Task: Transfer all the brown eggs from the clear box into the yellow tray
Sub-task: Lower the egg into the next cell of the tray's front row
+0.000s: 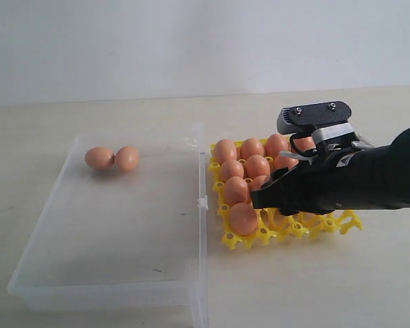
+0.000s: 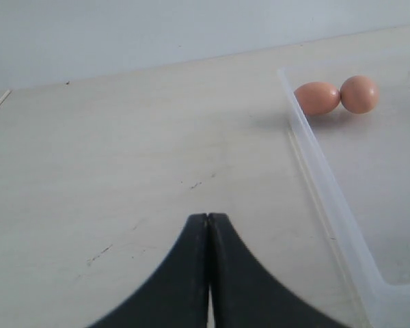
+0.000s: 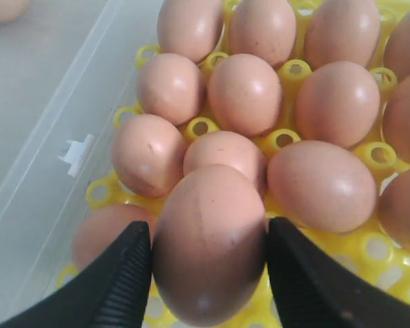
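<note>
Right gripper (image 1: 258,198) is out low over the yellow tray (image 1: 295,229), its arm reaching in from the side. Seated eggs (image 1: 251,148) fill the cups just past its tip, and a corner egg (image 1: 244,219) sits just under it at the tray's front edge. What the gripper carries can't be told from this angle. Well away from it, across the clear box (image 1: 199,205), two loose eggs (image 1: 99,158) lie touching each other by the far wall.

Over to the left wrist: the left gripper (image 2: 208,273) is clenched, fingers pressed flat together with nothing between, above bare table (image 2: 123,171). Ahead and to one side runs the clear box (image 2: 321,171) wall, with the two loose eggs (image 2: 317,97) just inside it.

Right wrist now: the right gripper (image 3: 208,273) is grasping a held egg (image 3: 208,232), one finger on each flank, spread wide. Beyond it the seated eggs (image 3: 244,92) crowd the yellow tray (image 3: 379,156). The clear box (image 3: 41,171) lies just beside the tray.
</note>
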{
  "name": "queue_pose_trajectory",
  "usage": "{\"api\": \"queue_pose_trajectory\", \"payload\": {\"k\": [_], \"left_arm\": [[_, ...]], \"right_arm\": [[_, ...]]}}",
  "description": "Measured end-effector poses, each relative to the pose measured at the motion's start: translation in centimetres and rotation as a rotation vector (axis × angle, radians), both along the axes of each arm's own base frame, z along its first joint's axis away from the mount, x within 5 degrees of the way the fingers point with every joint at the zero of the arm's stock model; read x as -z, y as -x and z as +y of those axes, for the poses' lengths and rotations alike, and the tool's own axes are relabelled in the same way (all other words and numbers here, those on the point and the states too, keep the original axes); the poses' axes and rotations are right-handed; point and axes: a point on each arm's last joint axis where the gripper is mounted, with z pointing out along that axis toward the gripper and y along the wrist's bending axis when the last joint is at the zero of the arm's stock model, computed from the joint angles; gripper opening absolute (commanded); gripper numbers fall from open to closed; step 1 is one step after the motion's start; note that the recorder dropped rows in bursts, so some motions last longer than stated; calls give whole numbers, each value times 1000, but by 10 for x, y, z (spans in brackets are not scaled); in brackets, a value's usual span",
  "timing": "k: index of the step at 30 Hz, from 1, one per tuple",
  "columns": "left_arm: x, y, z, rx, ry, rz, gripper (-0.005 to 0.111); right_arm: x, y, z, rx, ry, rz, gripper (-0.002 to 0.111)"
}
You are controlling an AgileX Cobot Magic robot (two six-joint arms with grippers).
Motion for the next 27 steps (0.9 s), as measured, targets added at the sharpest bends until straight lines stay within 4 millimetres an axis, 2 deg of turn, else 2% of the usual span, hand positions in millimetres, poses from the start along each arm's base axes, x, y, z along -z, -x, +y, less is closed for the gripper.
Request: {"api": "queue_pose_trajectory", "payload": {"k": [5,14,27], "left_arm": [[0,0,0,0,0,0,0],[0,0,0,0,0,0,0],[0,0,0,0,0,0,0]], "right_arm": [[0,-1,0,5,0,-1,0],[18,-3,-10,87,33,-90,0],[20,3,3,43,17,-81,0]]}}
